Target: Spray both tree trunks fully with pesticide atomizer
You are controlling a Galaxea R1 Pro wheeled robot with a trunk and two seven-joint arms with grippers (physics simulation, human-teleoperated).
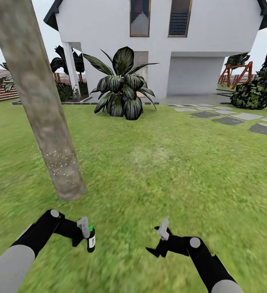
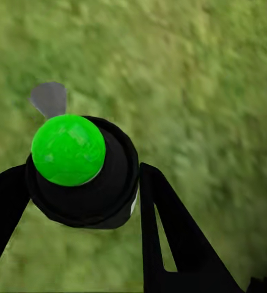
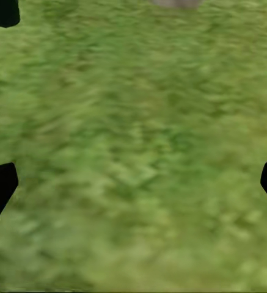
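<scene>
Behind the leaning tree trunk [image 1: 40,101], across the lawn [image 1: 170,171], stands a white house [image 1: 162,40] with a broad-leaved dark plant [image 1: 121,87] before it. Whitish pesticide specks [image 1: 60,162] dot only the trunk's lower part, just above its base. Near that base, toward the robot, the left gripper [image 1: 84,236] is clamped on the black atomizer [image 1: 91,240], its green cap [image 2: 68,149] upward. Farther from the trunk, the right gripper [image 1: 160,242] hangs empty with jaws spread wide over grass. Judged from this, coverage is partial: the nozzle should be aimed squarely at the bare bark and swept upward slowly.
</scene>
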